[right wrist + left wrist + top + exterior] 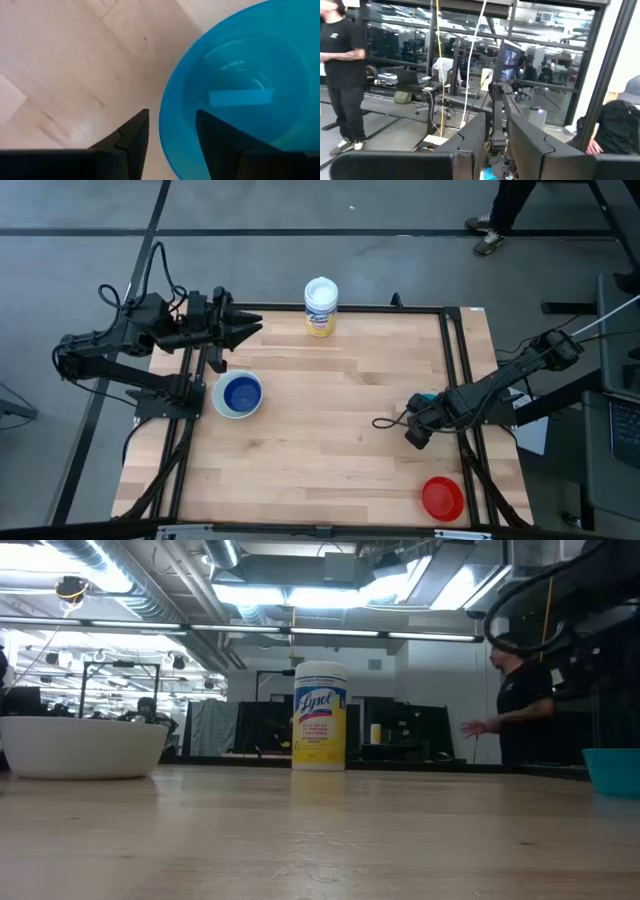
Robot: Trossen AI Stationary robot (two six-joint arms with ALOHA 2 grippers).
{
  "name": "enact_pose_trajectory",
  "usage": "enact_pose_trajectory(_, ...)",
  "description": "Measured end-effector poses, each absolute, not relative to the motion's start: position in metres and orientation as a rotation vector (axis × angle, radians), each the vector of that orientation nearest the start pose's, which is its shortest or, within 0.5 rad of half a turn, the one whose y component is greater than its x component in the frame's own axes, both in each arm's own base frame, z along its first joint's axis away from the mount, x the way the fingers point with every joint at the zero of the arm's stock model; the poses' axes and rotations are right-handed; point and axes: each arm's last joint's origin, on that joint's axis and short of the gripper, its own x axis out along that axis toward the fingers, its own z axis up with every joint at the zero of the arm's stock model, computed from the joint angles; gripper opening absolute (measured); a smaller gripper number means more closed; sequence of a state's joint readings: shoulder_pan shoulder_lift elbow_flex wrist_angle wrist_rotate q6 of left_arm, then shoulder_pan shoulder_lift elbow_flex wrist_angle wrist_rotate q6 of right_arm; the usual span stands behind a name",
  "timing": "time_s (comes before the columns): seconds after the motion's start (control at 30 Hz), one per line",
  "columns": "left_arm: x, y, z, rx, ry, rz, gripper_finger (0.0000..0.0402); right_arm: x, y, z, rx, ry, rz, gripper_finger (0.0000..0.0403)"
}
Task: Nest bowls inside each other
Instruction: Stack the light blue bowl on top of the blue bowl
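Observation:
A white bowl (218, 402) with a blue bowl (241, 392) nested in it stands on the table's left part. A teal bowl (240, 95) stands upright near the right edge, mostly hidden under my right gripper (422, 412) in the high view. That gripper (172, 135) points down and is open, one finger inside the bowl's rim and one outside; whether they touch it I cannot tell. A red bowl (442, 498) sits at the near right corner. My left gripper (256, 324) waits open, raised over the far left corner with nothing between its fingers.
A yellow canister with a white lid (321, 306) stands at the far edge, mid-table. Metal rails (460, 360) run along the table's left and right sides. Bare wood lies between the white bowl and the teal one. A person (520, 700) stands beyond the table.

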State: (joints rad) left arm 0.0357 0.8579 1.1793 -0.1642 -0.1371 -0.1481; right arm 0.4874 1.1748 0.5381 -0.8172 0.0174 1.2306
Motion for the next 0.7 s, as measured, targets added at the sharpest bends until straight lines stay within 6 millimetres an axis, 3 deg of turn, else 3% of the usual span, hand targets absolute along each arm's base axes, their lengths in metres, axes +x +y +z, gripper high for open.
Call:
enact_pose_trajectory(0.13, 0.148, 0.010, 0.454, -0.179, -0.176, 0.202, 0.0074, 0.150, 0.070, 0.157, 0.663, 1.343, -0.555, 0.0080)
enact_pose_trajectory(0.23, 0.140, 0.011, 0.449, -0.178, -0.121, 0.229, 0.0060, 0.168, 0.069, 0.174, 0.658, 1.212, -0.507, 0.0016)
enact_pose_trajectory(0.47, 0.124, 0.010, 0.426, -0.196, 0.121, 0.245, 0.0032, 0.224, 0.057, 0.250, 0.677, 0.787, -0.342, 0.0005)
enact_pose_trajectory(0.6, 0.121, 0.009, 0.418, -0.219, 0.203, 0.214, 0.0037, 0.253, 0.053, 0.307, 0.654, 0.445, -0.028, 0.0003)
enact_pose_trajectory(0.7, 0.125, 0.008, 0.414, -0.246, 0.256, 0.156, 0.0049, 0.262, 0.049, 0.344, 0.630, 0.183, 0.258, 0.0003)
